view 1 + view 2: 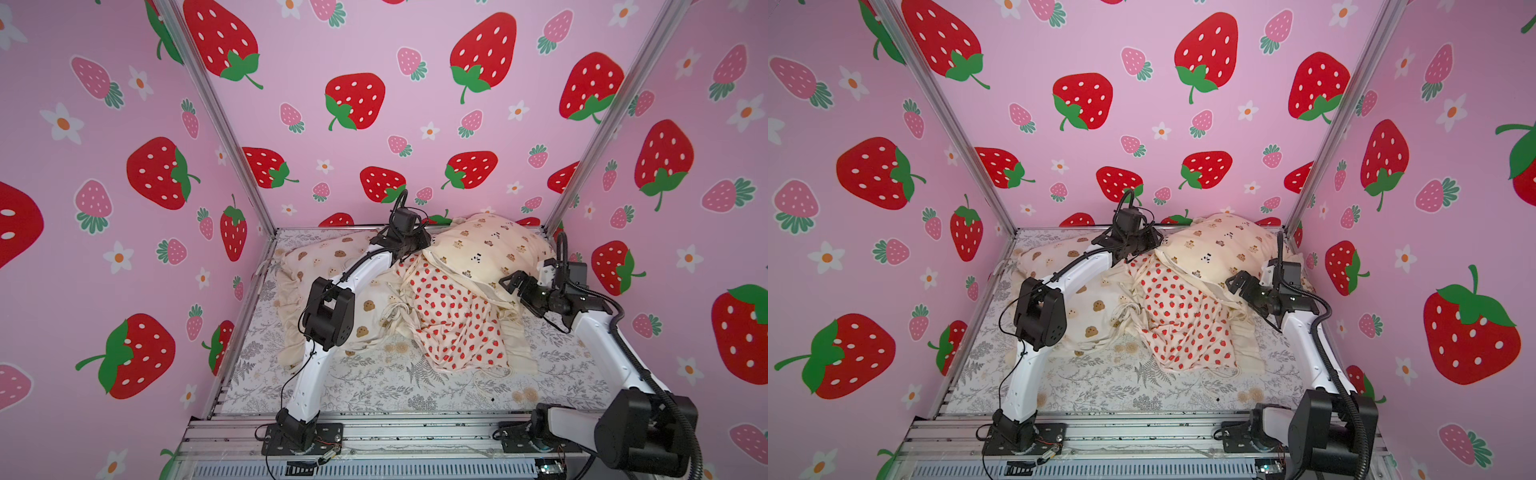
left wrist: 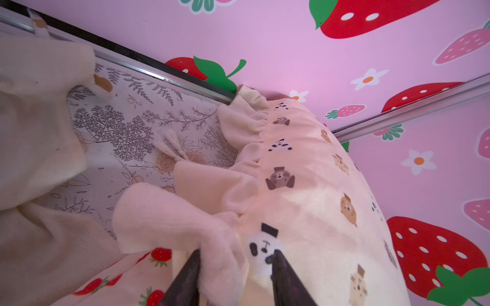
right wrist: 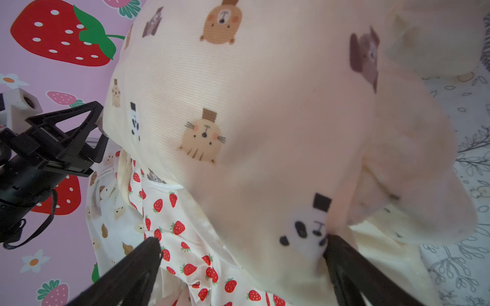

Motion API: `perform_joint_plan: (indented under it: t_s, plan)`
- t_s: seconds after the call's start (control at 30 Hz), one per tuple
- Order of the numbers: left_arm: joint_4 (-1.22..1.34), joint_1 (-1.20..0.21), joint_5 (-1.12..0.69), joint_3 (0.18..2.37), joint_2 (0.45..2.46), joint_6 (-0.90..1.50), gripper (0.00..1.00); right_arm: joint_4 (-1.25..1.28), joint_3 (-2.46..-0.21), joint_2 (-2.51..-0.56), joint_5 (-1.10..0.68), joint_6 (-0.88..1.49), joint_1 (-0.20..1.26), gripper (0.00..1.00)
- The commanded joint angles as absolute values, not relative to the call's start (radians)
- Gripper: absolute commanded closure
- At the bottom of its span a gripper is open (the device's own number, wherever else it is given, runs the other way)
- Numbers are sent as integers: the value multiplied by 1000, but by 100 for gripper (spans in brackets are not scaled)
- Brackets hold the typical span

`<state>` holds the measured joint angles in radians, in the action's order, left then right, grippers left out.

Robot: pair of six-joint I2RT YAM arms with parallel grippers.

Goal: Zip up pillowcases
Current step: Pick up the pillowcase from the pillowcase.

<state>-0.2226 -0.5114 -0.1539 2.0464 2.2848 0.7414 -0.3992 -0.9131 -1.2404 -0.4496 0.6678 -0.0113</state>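
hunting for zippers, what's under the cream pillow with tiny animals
The soft strawberry-print pillowcase tucks under its near edge, on the grey fern-print sheet. Anything further beneath, zippers included, is covered.

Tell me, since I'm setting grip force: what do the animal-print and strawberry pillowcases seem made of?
Animal-print pillowcase: soft matte plush, perhaps fleece; fine ribs and fuzzy frill show. Strawberry pillowcase: thinner matte cloth, perhaps cotton; it lies in crisp folds.

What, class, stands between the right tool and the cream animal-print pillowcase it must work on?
Nothing visible does. The open right tool straddles the cream animal-print pillowcase at its edge: one fingertip sits at a panda print, the other over the strawberry pillowcase lying beneath it.
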Motion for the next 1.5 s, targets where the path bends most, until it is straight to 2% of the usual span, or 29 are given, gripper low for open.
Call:
perform_joint_plan:
  t_s: [0.0,0.1,0.2,0.23,0.4,0.53,0.63,0.83,1.2,1.3,1.47]
  plan:
    - [-196,-528,-181,2064,2274,752,68,-383,-904,-1262,-459,699,-15,0]
    - [-184,-534,-189,2040,2251,761,84,-378,-909,-1265,-429,704,-14,0]
    - [-211,-538,-193,2062,2236,764,93,-389,-916,-1277,-389,704,-30,0]
    - [-225,-541,-193,2072,2230,767,100,-386,-917,-1283,-385,704,-40,0]
    - [-274,-565,-186,2113,2180,803,100,-389,-945,-1322,-379,677,-95,2]
    - [-418,-605,-201,2225,2151,836,100,-397,-983,-1336,-407,662,-150,5]
    - [-475,-643,-183,2225,2090,841,100,-434,-1025,-1326,-410,639,-166,4]
    - [-373,-707,-143,1986,1914,907,100,-602,-1087,-1205,-316,611,-166,0]
    - [-283,-704,-86,1743,1836,973,100,-960,-1150,-977,-214,516,-163,1]
    - [-268,-706,-92,1699,1816,997,100,-981,-1176,-918,-242,532,-94,1]
    - [-210,-714,-115,1624,1763,1043,100,-926,-1192,-858,-256,632,178,1]
